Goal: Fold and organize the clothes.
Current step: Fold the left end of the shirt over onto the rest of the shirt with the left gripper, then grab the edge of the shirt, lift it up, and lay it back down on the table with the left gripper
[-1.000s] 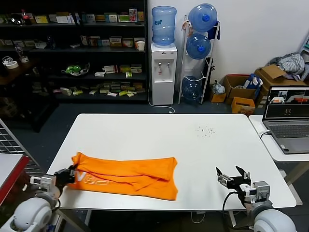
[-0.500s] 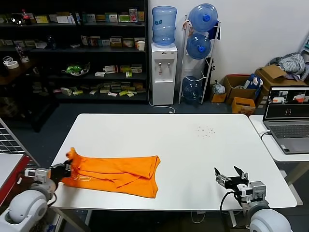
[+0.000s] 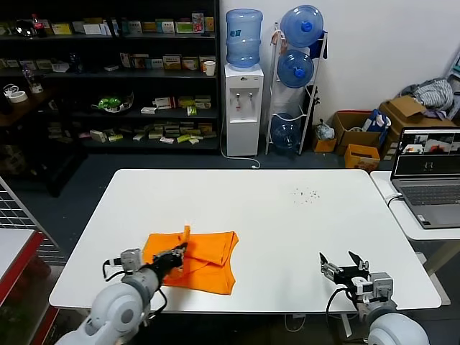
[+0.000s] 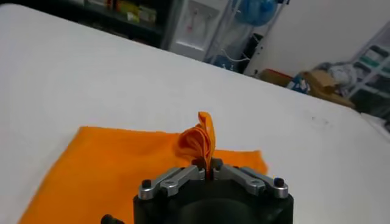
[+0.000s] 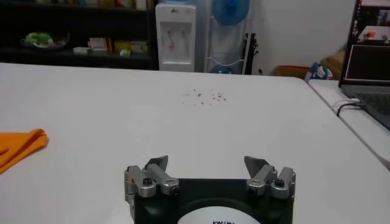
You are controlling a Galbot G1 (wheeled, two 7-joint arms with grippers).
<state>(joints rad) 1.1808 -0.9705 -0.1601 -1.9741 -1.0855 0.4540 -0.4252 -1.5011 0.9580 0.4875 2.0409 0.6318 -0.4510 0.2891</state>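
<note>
The orange T-shirt point(image 3: 201, 257) lies folded in a compact shape near the front left of the white table point(image 3: 287, 208). My left gripper point(image 3: 177, 253) is shut on a pinched-up fold of the shirt, which stands up between its jaws in the left wrist view point(image 4: 200, 141). My right gripper point(image 3: 344, 263) is open and empty above the table's front right; it also shows in the right wrist view point(image 5: 207, 165), where a corner of the shirt point(image 5: 18, 146) lies far to the side.
A laptop point(image 3: 429, 169) sits on a side table at the right. Small dark specks point(image 3: 307, 194) lie on the table's far middle. A water dispenser point(image 3: 243, 108), shelves point(image 3: 108, 72) and cardboard boxes point(image 3: 359, 133) stand behind.
My left gripper has carried the shirt's left end rightward over the rest, folding the long strip into a shorter shape. The right arm has barely moved.
</note>
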